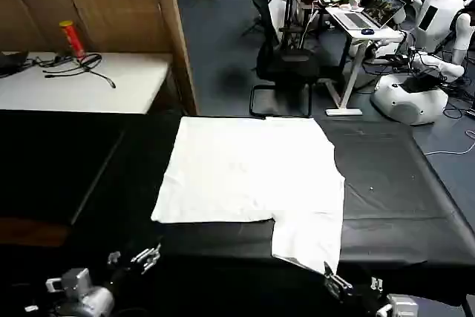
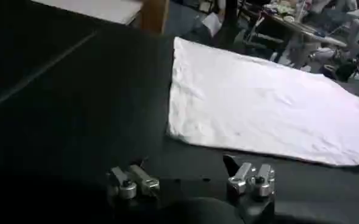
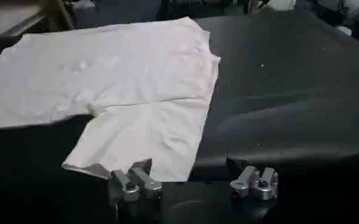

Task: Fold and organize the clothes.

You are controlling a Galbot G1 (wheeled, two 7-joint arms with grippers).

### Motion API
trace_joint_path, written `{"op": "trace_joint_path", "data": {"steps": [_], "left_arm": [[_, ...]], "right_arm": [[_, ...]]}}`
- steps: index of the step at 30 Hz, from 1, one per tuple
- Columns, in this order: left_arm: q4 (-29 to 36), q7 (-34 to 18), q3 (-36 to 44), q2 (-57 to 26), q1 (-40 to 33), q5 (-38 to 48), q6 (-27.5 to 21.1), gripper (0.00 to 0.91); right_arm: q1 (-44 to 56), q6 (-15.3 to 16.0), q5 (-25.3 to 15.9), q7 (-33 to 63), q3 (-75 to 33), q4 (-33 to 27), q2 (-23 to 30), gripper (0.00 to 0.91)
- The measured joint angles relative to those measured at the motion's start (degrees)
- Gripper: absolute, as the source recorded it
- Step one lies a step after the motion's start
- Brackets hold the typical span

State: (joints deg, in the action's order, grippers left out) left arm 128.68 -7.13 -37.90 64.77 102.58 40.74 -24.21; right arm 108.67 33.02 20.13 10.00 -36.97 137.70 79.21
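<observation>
1. The T-shirt [image 1: 252, 176] lies flat mid-bench [image 1: 401, 183], one sleeve hanging toward 5 o'clock.
2. Right pincer [image 3: 194, 179], spread apart, sits just beside that sleeve's hem; left pincer [image 2: 191, 179], spread, waits at 7 o'clock.
3. Folding looks barely begun; next, probably pinch the sleeve and fold it inward.

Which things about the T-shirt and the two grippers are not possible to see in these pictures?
- T-shirt: its underside is hidden against the black table, so any print there cannot be checked.
- T-shirt in the left wrist view: its far end is cut off by the picture's edge.
- Left gripper: open, low at the near table edge in the head view, its arm cut off by the frame.
- Right gripper: open, its body likewise cut off.
</observation>
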Motion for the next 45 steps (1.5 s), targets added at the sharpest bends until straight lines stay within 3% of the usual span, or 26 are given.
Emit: {"op": "trace_joint_path", "data": {"steps": [3, 14, 17, 18, 21, 22, 24, 28, 29, 35, 45], "left_arm": [[-0.8, 1.6, 0.4, 0.3, -1.1, -2.4, -2.1, 0.878], [-6.4, 1.8, 2.5, 0.5, -9.1, -3.0, -0.7, 0.878], [-7.9, 1.5, 3.0, 0.2, -10.9, -3.1, -0.7, 0.741], [-8.3, 1.4, 3.1, 0.1, -11.4, -3.1, -0.8, 0.683], [-9.5, 1.3, 3.5, -0.1, -12.6, -3.1, -0.9, 0.536], [-9.9, 1.3, 3.7, -0.1, -12.8, -3.1, -1.0, 0.293], [-10.6, 1.3, 3.9, -0.1, -13.1, -3.2, -1.0, 0.146], [-12.0, 1.2, 4.4, 0.0, -13.8, -3.2, -1.2, 0.039], [-12.4, 1.1, 4.4, 0.0, -14.0, -3.0, -1.2, 0.0], [-12.6, 0.9, 4.4, 0.1, -13.8, -2.1, -1.5, 0.0], [-6.9, -1.8, 3.2, 1.1, -9.7, -2.4, -1.9, 0.0]], "right_arm": [[-1.9, 0.0, -0.2, 0.1, 0.2, -1.2, 0.0, 0.878], [-8.4, 0.9, -1.4, 0.0, 1.9, -7.0, -0.2, 0.878], [-9.3, 1.1, -1.6, 0.5, 2.0, -8.4, 0.0, 0.868], [-9.4, 1.1, -1.6, 0.7, 2.0, -8.8, 0.0, 0.79], [-9.7, 1.1, -1.6, 1.0, 2.0, -9.6, 0.1, 0.751], [-9.8, 1.1, -1.6, 1.0, 2.1, -9.8, 0.1, 0.683], [-9.9, 1.2, -1.6, 1.0, 2.2, -10.0, 0.3, 0.468], [-10.1, 1.3, -1.6, 1.1, 2.5, -10.5, 0.6, 0.088], [-10.1, 1.3, -1.6, 1.2, 2.6, -10.4, 0.6, 0.078], [-9.2, 1.7, -1.5, 1.8, 2.7, -9.1, 0.9, 0.0], [-5.0, 6.9, -1.4, 7.3, 2.0, -2.2, 1.1, 0.0]]}}
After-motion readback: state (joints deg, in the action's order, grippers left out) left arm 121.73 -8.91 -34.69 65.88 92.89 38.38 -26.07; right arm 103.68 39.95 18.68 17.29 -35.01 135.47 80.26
